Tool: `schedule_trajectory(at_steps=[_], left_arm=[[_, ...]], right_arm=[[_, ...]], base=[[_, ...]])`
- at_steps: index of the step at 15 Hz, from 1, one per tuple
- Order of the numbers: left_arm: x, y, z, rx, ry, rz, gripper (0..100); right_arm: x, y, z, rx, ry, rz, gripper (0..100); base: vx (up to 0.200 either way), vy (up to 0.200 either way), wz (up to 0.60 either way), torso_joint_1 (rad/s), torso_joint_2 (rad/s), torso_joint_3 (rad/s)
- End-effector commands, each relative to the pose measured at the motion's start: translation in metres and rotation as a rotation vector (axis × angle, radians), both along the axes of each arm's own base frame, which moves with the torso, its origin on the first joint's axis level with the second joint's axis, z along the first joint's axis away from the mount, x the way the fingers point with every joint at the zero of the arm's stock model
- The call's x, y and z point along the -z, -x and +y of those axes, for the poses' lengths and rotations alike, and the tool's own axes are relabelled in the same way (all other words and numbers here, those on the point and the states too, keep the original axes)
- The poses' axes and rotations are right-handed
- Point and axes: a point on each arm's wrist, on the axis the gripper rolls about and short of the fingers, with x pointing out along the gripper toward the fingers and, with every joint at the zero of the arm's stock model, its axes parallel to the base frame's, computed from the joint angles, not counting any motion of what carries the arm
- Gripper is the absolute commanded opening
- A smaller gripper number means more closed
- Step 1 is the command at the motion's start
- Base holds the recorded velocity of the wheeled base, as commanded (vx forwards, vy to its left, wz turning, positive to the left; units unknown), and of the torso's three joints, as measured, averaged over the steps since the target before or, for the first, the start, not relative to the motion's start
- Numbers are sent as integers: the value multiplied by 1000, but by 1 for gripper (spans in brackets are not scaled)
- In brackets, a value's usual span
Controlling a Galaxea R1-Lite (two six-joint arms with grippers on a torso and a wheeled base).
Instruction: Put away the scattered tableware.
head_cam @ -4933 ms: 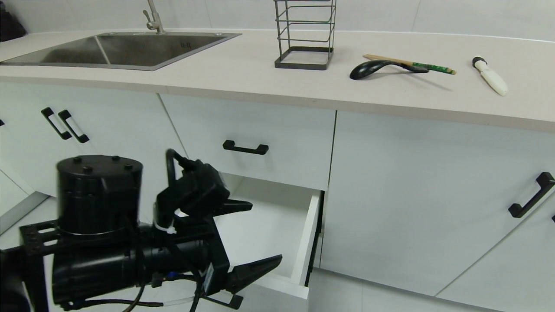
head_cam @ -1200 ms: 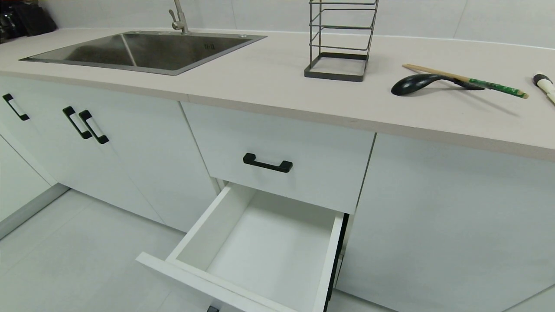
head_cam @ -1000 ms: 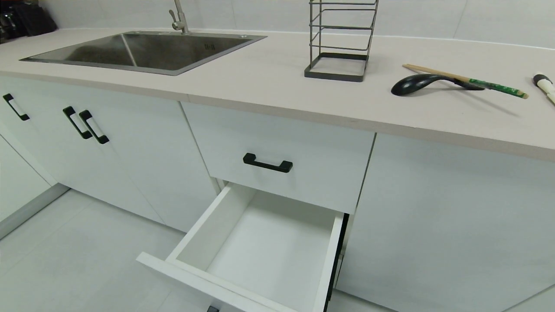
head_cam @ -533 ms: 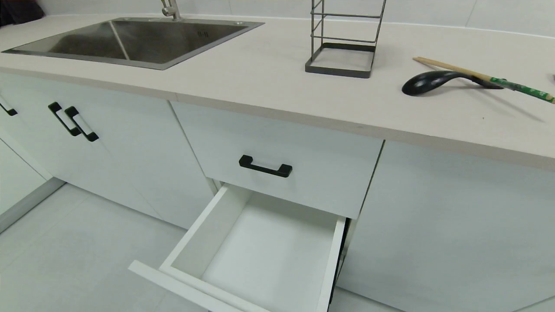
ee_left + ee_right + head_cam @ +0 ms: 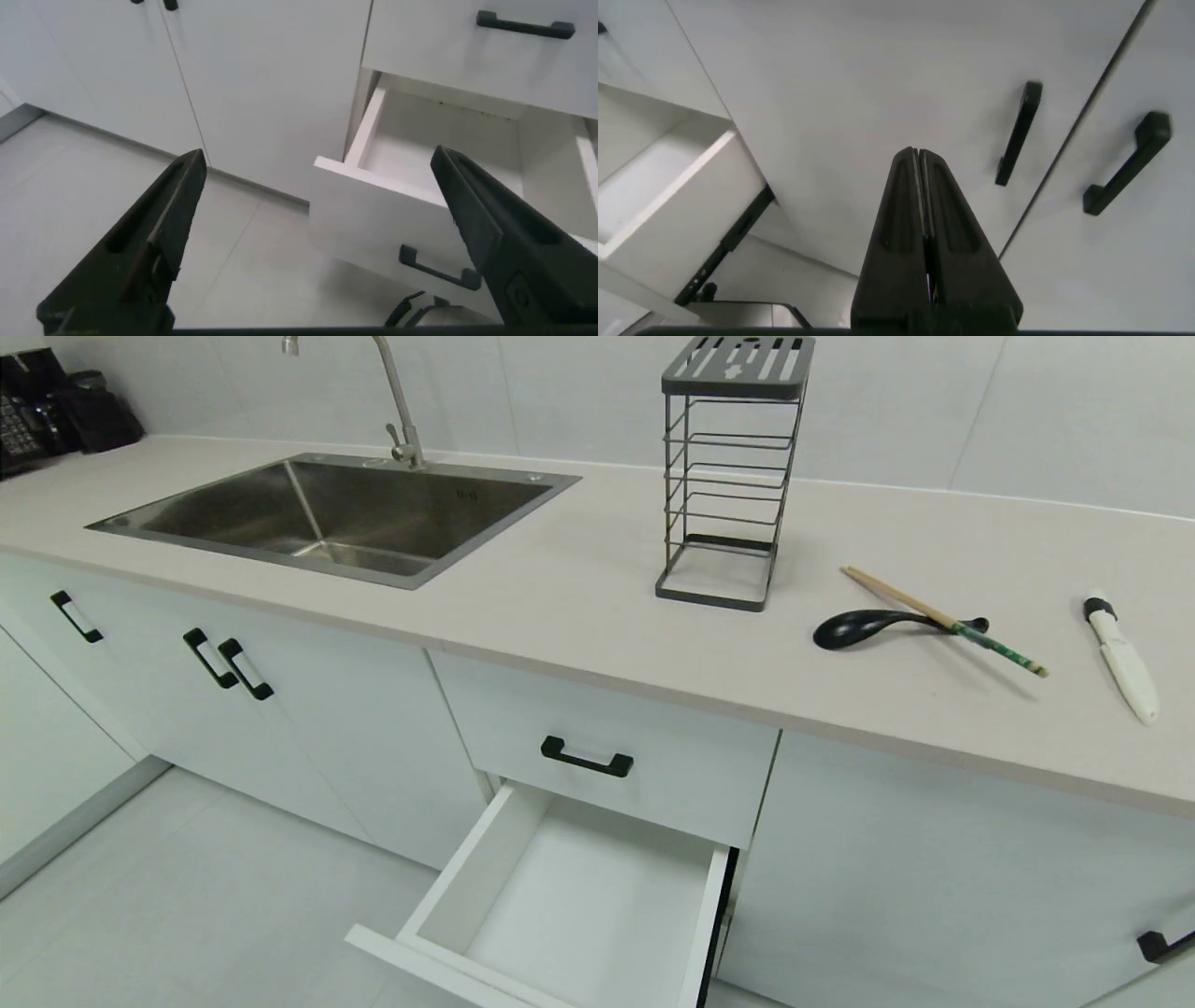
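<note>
Three pieces lie on the bench (image 5: 560, 607), right of the wire rack (image 5: 728, 476): black spoon (image 5: 864, 627) under the chopsticks (image 5: 943, 621), white knife (image 5: 1123, 658) apart. Drawer (image 5: 560, 905) open below. I see left claw (image 5: 318, 161) wide, right claw (image 5: 921, 157) pressed together, empty.

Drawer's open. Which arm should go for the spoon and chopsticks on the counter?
Right, probably. The black spoon, chopsticks and white utensil lie toward the robot's right on the counter. The right gripper is shut and must open first; the left gripper, open, faces the drawer.
</note>
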Motion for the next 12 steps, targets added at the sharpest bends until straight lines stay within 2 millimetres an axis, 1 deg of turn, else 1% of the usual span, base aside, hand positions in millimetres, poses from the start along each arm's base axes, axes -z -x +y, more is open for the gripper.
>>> schedule_trajectory(at_steps=[1, 4, 8, 12], left_arm=[[0, 0, 0, -1, 0, 0, 100], [0, 0, 0, -1, 0, 0, 100], [0, 0, 0, -1, 0, 0, 100], [0, 0, 0, -1, 0, 0, 100]], right_arm=[[0, 0, 0, -1, 2, 2, 0], [0, 0, 0, -1, 2, 2, 0], [0, 0, 0, -2, 0, 2, 0], [0, 0, 0, -1, -1, 2, 0]], base=[[0, 0, 0, 256, -481, -212], [0, 0, 0, 90, -491, -216], [0, 0, 0, 369, -492, -226], [0, 0, 0, 285, -515, -232]])
